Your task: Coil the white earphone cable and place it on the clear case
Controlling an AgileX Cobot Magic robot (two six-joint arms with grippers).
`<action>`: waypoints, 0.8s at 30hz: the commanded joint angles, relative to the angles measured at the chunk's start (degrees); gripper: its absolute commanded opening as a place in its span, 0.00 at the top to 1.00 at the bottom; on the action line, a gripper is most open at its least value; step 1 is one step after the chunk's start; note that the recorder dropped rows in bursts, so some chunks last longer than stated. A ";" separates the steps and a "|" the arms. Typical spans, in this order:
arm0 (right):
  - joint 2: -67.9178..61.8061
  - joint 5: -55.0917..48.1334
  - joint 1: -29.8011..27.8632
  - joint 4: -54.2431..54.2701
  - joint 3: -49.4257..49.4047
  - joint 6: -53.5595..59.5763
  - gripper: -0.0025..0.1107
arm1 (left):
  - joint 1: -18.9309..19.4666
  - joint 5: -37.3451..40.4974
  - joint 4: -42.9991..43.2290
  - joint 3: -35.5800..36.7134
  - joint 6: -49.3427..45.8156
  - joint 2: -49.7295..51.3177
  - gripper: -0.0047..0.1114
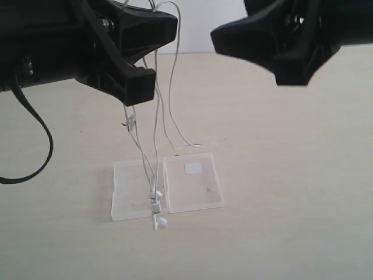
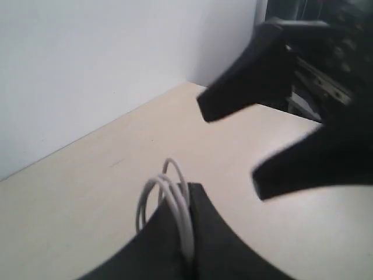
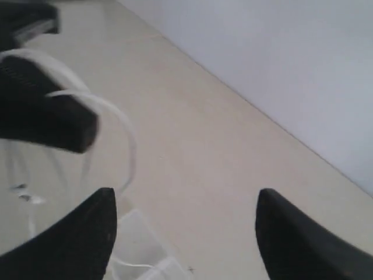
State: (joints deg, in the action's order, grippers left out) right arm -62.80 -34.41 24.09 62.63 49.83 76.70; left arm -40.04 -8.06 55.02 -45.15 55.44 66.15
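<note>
The white earphone cable [image 1: 156, 134] hangs in several strands from my left gripper [image 2: 189, 189], which is shut on it high above the table. White loops [image 2: 169, 186] arch out of the seam between its fingers. The two earbuds [image 1: 157, 207] dangle at the front of the clear case [image 1: 195, 192], by the hinge. The case lies open and flat, with a white sticker [image 1: 193, 169] on its right half. The plug end [image 1: 198, 144] trails on the table behind the case. My right gripper [image 3: 183, 216] is open and empty, raised to the right of the cable.
A pale wooden table [image 1: 280, 175] carries the case. A white wall [image 2: 87, 70] runs along the table's far edge. A black strap [image 1: 35, 146] loops down under the left arm.
</note>
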 commanded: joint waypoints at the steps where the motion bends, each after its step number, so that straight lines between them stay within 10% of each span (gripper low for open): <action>1: 0.61 -6.68 -0.07 16.99 -6.24 18.34 0.38 | 0.07 0.96 0.05 -0.30 1.00 -1.13 0.96; 24: -23.18 -34.00 -0.07 37.32 -7.34 44.04 0.30 | 0.07 1.60 0.05 -0.30 4.88 -7.67 0.96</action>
State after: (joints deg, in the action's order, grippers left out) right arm -84.21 -65.13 24.09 98.94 41.15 119.87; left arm -40.04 -6.15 55.12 -45.15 59.27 58.91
